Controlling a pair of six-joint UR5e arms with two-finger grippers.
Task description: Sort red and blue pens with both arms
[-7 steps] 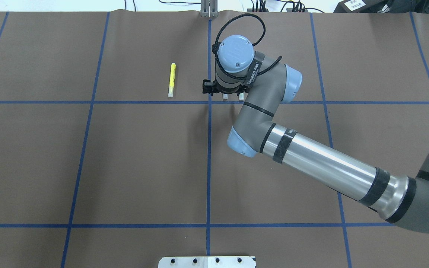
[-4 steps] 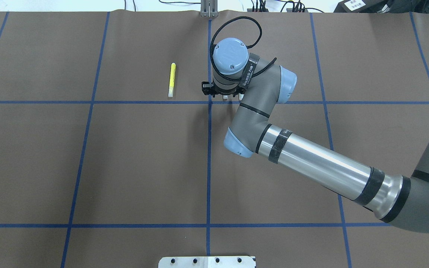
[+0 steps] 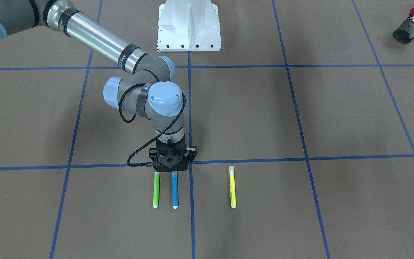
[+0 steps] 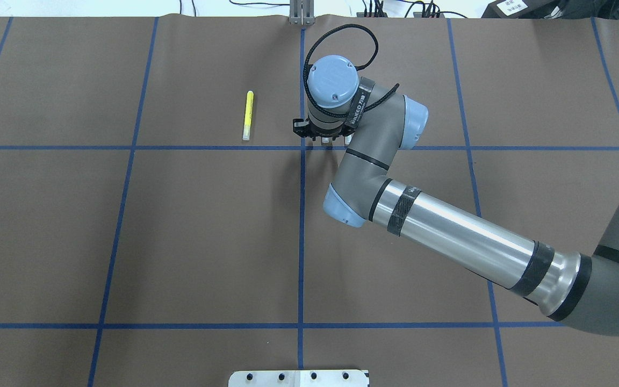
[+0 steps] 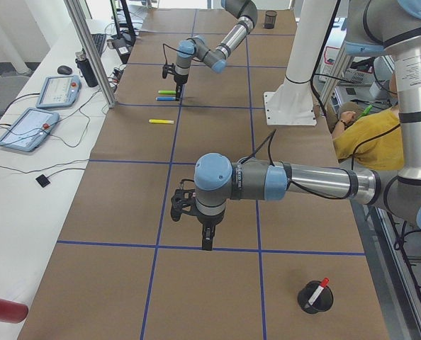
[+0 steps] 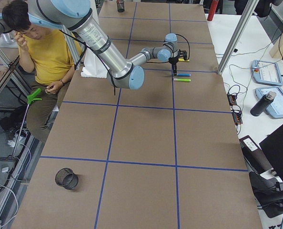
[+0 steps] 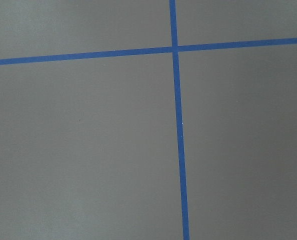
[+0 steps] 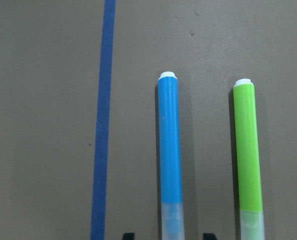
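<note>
Straddling the translucent cap of the blue pen (image 8: 169, 145), the right gripper (image 3: 172, 166) has jaws apart, gripping nothing; blue barrel, white end, flat between green pen (image 3: 156, 190) and tape line (image 3: 191, 194); left gripper (image 5: 207, 241) opening unreadable.

Matt brown paper covers the worktop (image 4: 207, 231), crossed by smooth blue tape (image 4: 301, 242). The blue pen (image 8: 169, 150) looks glossy plastic, its cap translucent. The tube of the right arm (image 4: 465, 242) is shiny metal.
</note>
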